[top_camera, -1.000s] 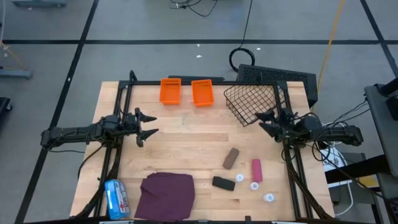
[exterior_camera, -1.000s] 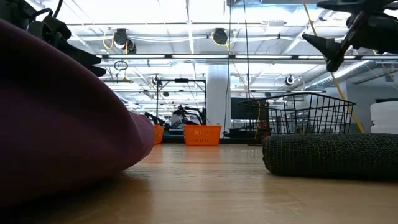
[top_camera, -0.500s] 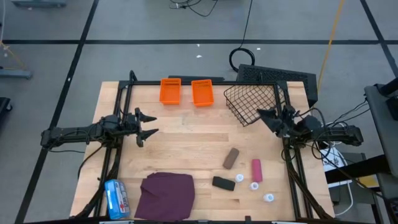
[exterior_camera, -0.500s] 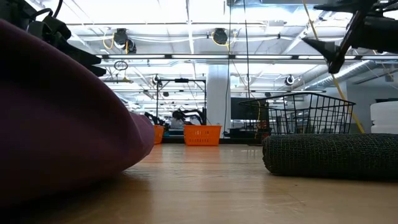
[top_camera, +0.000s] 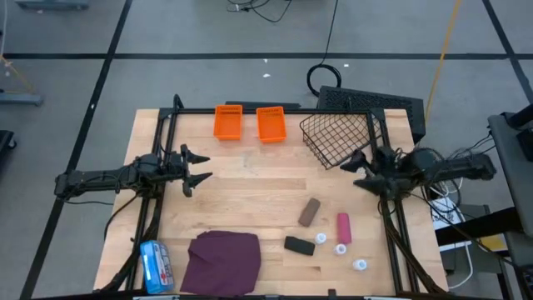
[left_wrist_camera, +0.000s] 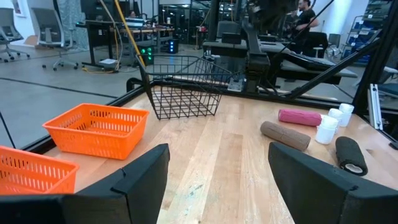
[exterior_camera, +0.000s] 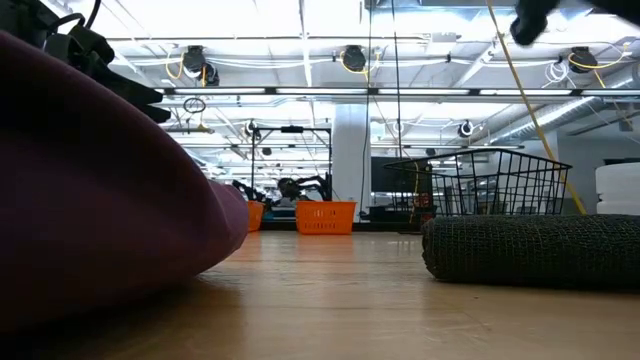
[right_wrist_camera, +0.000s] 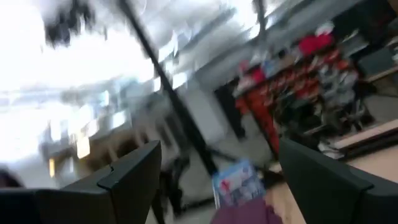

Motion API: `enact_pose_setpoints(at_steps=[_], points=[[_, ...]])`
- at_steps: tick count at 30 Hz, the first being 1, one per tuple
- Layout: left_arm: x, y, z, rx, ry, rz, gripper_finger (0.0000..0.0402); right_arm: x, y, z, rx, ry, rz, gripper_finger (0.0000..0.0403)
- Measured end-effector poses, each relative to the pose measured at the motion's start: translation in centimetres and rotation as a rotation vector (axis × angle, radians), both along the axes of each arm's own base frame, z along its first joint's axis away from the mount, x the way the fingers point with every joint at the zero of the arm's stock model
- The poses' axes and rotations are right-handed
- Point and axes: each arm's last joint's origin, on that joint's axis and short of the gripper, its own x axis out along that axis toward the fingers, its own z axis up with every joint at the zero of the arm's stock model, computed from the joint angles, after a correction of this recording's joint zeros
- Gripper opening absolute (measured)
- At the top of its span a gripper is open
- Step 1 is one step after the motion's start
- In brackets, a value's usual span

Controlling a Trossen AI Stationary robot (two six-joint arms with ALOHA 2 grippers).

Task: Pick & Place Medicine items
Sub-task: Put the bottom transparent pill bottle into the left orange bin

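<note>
The medicine items lie on the table's right near part: a grey-brown oblong (top_camera: 310, 211), a pink tube (top_camera: 342, 227), a black oblong (top_camera: 299, 245) and three tiny white bottles (top_camera: 341, 248). The left wrist view shows them too: the pink tube (left_wrist_camera: 300, 117), the grey-brown oblong (left_wrist_camera: 285, 135), white bottles (left_wrist_camera: 326, 129) and the black oblong (left_wrist_camera: 351, 155). My left gripper (top_camera: 198, 167) hangs open over the table's left side. My right gripper (top_camera: 360, 171) is open in the air beside the wire basket (top_camera: 341, 137), far-right of the items. Neither touches anything.
Two orange baskets (top_camera: 228, 122) (top_camera: 271, 123) stand at the far edge and the black wire basket at the far right. A purple cloth (top_camera: 223, 260) and a blue-and-white packet (top_camera: 155, 265) lie at the near left. Bare wood lies in the middle.
My right gripper has risen, leaving the low view through its top edge, and has turned at the wrist while staying beside the wire basket. It stays open. The left arm and the items have kept still.
</note>
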Motion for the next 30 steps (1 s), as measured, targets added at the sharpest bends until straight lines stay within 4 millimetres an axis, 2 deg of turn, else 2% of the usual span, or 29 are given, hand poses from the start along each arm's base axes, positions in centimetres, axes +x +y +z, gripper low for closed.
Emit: enact_pose_setpoints(at_steps=[4,8,13,17,20,23,30], points=[[0.0,0.0,0.0,0.000,-0.003,0.000,0.0283,2.8,3.1,3.7,-0.182,0.315,0.151,0.0309],[0.0,0.0,0.0,0.000,-0.004,0.000,0.0283,4.6,7.2,5.6,-0.333,0.731,0.225,0.0309],[0.0,0.0,0.0,0.000,-0.004,0.000,0.0283,4.7,12.2,4.8,-0.336,1.244,0.244,0.0309],[0.0,0.0,0.0,0.000,-0.004,0.000,0.0283,3.9,15.7,2.4,-0.252,1.528,0.203,0.0309],[0.0,0.0,0.0,0.000,-0.004,0.000,0.0283,3.3,17.7,0.7,-0.201,1.644,0.145,0.0309],[0.0,0.0,0.0,0.000,-0.004,0.000,0.0283,2.8,19.3,-0.9,-0.221,1.704,0.089,0.0309],[0.0,0.0,0.0,0.000,-0.004,0.000,0.0283,2.5,21.4,-3.5,-0.351,1.685,-0.021,0.0309]])
